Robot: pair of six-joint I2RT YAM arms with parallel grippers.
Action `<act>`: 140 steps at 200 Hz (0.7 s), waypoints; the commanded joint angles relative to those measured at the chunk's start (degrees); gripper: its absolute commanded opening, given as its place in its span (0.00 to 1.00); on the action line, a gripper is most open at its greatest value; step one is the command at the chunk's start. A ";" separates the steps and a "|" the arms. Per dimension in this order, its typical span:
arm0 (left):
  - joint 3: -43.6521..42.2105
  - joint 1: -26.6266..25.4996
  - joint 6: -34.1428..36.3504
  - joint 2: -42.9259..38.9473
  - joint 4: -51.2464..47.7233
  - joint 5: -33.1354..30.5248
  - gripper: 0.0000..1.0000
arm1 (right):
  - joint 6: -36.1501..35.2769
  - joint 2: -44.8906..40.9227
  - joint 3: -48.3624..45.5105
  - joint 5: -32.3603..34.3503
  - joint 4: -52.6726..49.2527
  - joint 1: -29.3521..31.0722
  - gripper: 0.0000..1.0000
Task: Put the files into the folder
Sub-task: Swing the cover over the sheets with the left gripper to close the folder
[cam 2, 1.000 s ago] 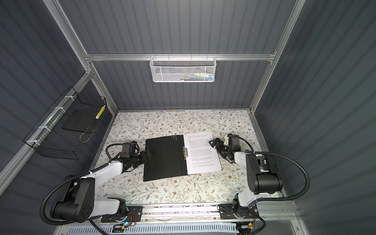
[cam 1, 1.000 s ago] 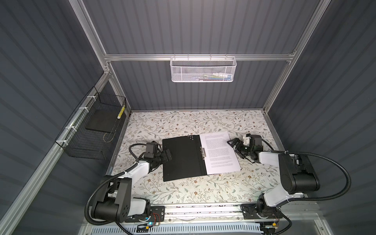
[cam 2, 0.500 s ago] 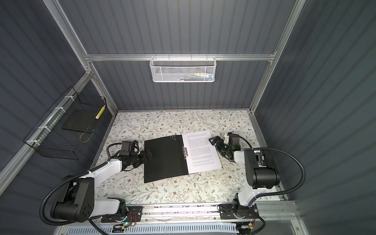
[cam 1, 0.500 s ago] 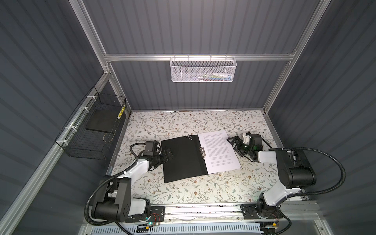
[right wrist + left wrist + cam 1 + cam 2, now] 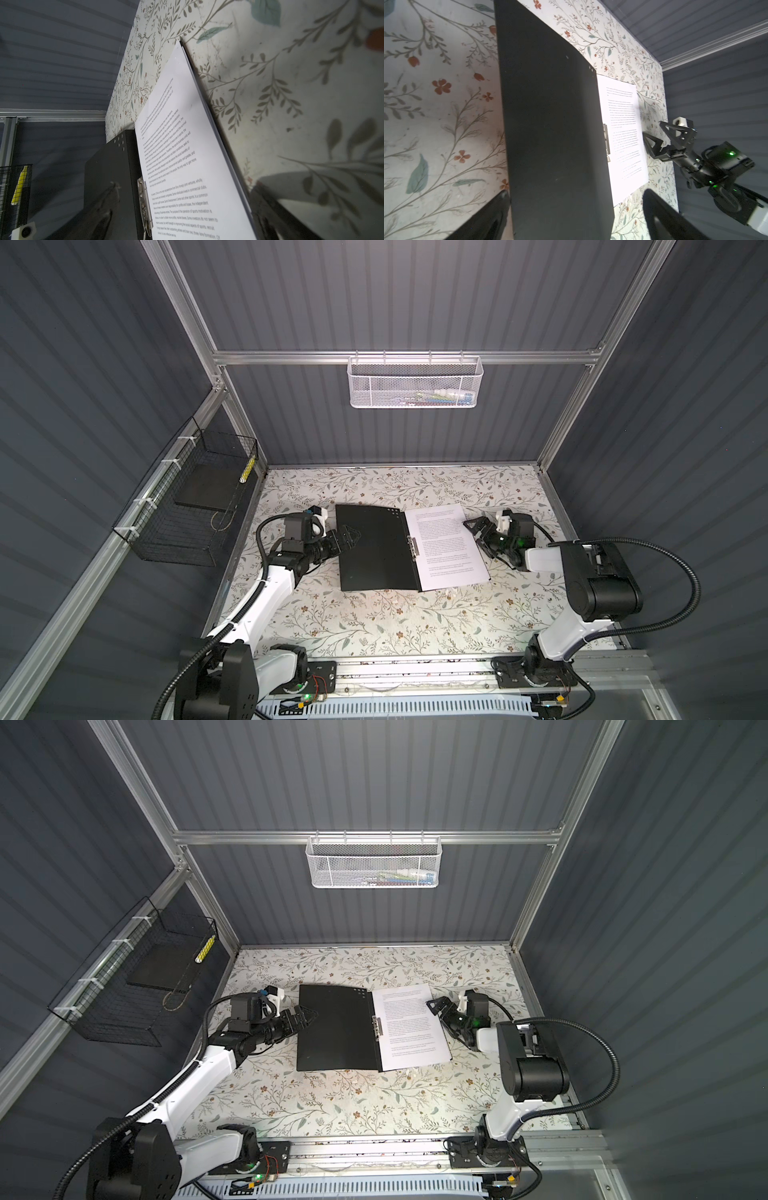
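We see the left fingers spread wide apart at the left edge of the folder, which lies open on the flowered counter with its black inside up. A metal clip sits at its spine. The files rest on the folder's right half. The right fingers stand wide apart beside the files' right edge, gripping nothing.

White files inside open folder
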 commanded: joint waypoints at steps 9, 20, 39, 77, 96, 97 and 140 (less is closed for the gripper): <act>5.08 -1.60 -1.09 -1.48 0.18 10.65 1.00 | 2.56 2.99 -2.14 -5.81 -7.70 3.05 0.99; 6.95 -2.30 -0.58 -1.64 -0.93 10.65 1.00 | 2.65 2.94 -2.15 -5.98 -7.58 3.14 0.99; 9.45 -4.51 0.16 -1.41 -1.50 10.60 1.00 | 2.93 2.96 -2.17 -6.43 -7.00 3.31 0.99; 13.80 -12.85 0.96 3.00 0.44 7.92 1.00 | 3.67 3.22 -2.15 -7.60 -5.41 4.10 0.99; 15.56 -16.93 0.07 6.14 3.32 6.52 1.00 | 3.95 3.09 -2.08 -8.02 -4.55 4.69 0.99; 15.61 -17.16 0.09 6.25 3.48 6.43 1.00 | 3.92 3.07 -2.07 -8.06 -4.50 4.71 0.99; 22.34 -28.15 2.19 15.13 5.40 -0.27 1.00 | 3.09 1.09 -1.91 -8.25 -4.74 5.16 0.99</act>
